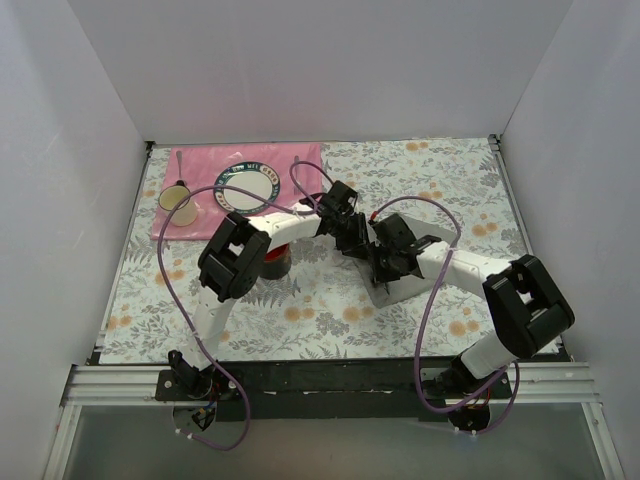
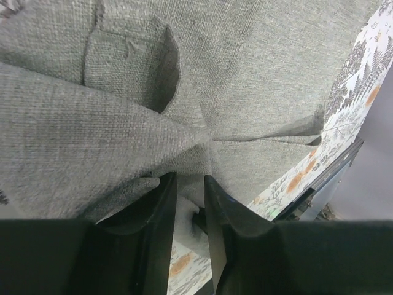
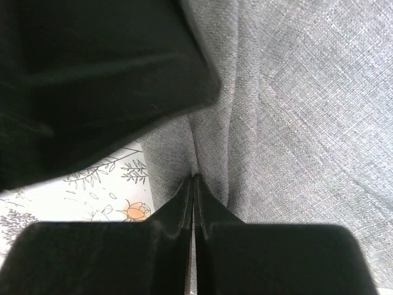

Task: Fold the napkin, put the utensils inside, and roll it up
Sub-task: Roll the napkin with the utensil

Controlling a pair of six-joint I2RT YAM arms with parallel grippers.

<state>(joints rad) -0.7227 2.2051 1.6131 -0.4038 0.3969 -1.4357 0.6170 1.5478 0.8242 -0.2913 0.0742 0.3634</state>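
The grey napkin point(image 1: 392, 290) lies bunched at the table's middle, mostly hidden under both wrists. It fills the left wrist view point(image 2: 258, 74) and the right wrist view point(image 3: 307, 110). My left gripper point(image 1: 352, 242) is slightly open at the napkin, with a fold of cloth between its fingertips point(image 2: 188, 184). My right gripper point(image 1: 377, 264) is shut tight on another fold, and creases run out from its tips point(image 3: 195, 179). The two grippers sit close together. A utensil is in view by the mug.
A pink placemat point(image 1: 200, 165) at the back left holds a round plate point(image 1: 247, 187) and a cream mug point(image 1: 180, 206). A dark red and black object point(image 1: 275, 264) sits under my left arm. A floral tablecloth point(image 1: 330, 320) covers the table. White walls stand on three sides.
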